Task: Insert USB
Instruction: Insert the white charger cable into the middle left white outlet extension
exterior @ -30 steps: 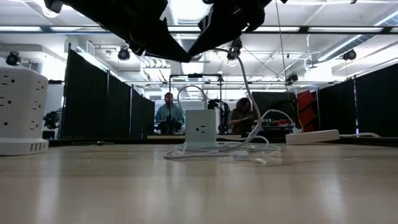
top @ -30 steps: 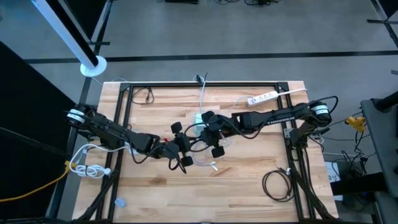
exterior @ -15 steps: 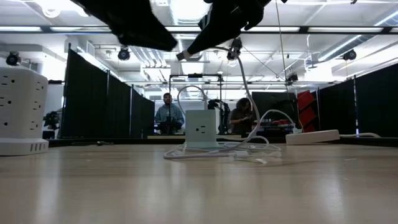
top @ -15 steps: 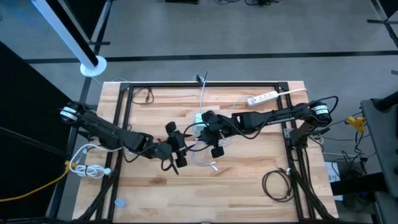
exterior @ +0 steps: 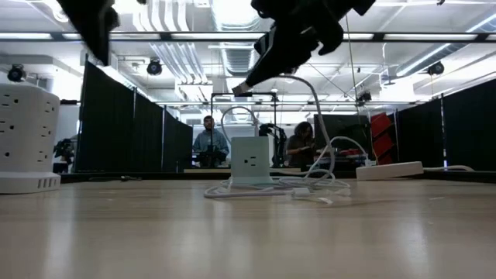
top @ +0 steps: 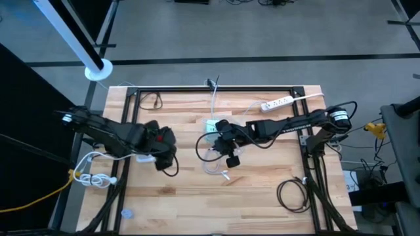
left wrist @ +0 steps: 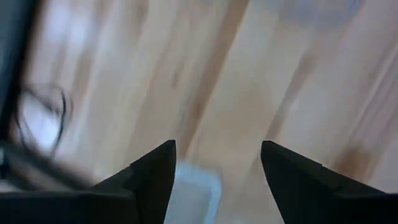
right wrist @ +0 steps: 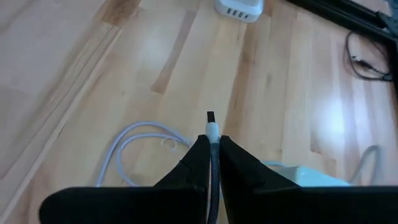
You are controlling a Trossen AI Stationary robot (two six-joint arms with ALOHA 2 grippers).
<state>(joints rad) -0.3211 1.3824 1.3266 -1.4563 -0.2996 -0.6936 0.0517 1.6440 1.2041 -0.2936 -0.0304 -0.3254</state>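
Right hand clamps my USB plug above the charger block; insertion remains, probably. Left hand sits apart, empty.

You are looking at two robot arms, left gripper and right gripper, working over one wooden table carrying one white charging block, one power strip and one tower outlet, while two people are sitting beyond.

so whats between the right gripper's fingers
The right gripper is shut on a USB plug, whose tip pokes out. The cable shows, running back between the fingers.
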